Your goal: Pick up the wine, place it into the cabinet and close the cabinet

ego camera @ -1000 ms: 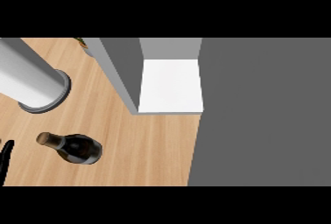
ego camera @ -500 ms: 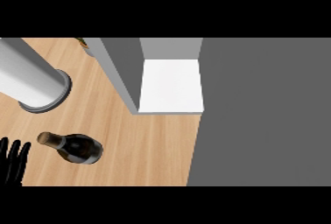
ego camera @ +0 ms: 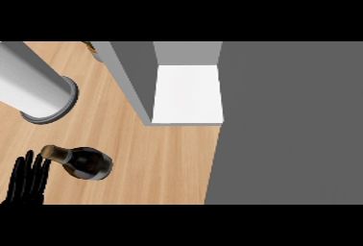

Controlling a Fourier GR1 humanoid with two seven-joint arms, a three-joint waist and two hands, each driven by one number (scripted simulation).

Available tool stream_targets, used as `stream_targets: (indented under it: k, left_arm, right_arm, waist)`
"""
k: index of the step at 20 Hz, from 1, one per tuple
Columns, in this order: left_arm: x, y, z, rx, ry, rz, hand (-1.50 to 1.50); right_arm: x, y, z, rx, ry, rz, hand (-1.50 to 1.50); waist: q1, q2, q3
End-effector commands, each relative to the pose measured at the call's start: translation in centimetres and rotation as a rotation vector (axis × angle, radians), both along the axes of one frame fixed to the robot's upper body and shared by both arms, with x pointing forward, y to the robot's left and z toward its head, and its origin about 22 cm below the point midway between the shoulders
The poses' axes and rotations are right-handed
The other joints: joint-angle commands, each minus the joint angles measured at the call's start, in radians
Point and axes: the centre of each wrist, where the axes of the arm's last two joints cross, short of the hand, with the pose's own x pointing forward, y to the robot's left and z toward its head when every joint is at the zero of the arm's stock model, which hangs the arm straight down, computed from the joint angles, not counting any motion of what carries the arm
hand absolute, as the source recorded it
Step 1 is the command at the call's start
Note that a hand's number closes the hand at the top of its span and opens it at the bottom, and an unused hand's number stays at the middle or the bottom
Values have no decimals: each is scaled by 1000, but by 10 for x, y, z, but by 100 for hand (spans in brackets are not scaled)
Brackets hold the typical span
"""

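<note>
wine: we see the bottle (ego camera: 85, 162) ungrasped, near desk's (ego camera: 163, 158) left edge
left hand (ego camera: 27, 180): open, fingers straight, beside the neck
left: grasp, cabinet (ego camera: 188, 93), close

wine bottle (ego camera: 86, 162) dark | counter (ego camera: 142, 153) light wood-grain | hand (ego camera: 27, 181) black
</note>
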Motion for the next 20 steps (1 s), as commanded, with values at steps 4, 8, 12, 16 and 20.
stream_targets:
  k: [4, 8, 12, 16, 20]
  left_arm:
    - [7, 16, -42, -35, 55, 0, -150]
    - [34, 17, -51, -7, 53, 19, -150]
    - [19, 8, -70, -34, 58, -9, -150]
    - [35, 12, -83, -99, 83, -5, -150]
    - [49, 15, -91, -124, 73, -30, -150]
  right_arm:
    - [-24, -3, 1, 17, 2, 71, -150]
    - [-31, -3, -4, 22, 7, 84, -150]
    - [-21, -6, 7, 6, 5, 57, -150]
    - [-37, -15, -1, 11, -4, 66, -150]
    - [-30, -6, 15, 7, -4, 84, -150]
  waist:
    - [-3, 1, -1]
    - [-7, 1, -1]
    - [0, 0, 0]
    - [-13, 1, 0]
    - [-12, 0, -1]
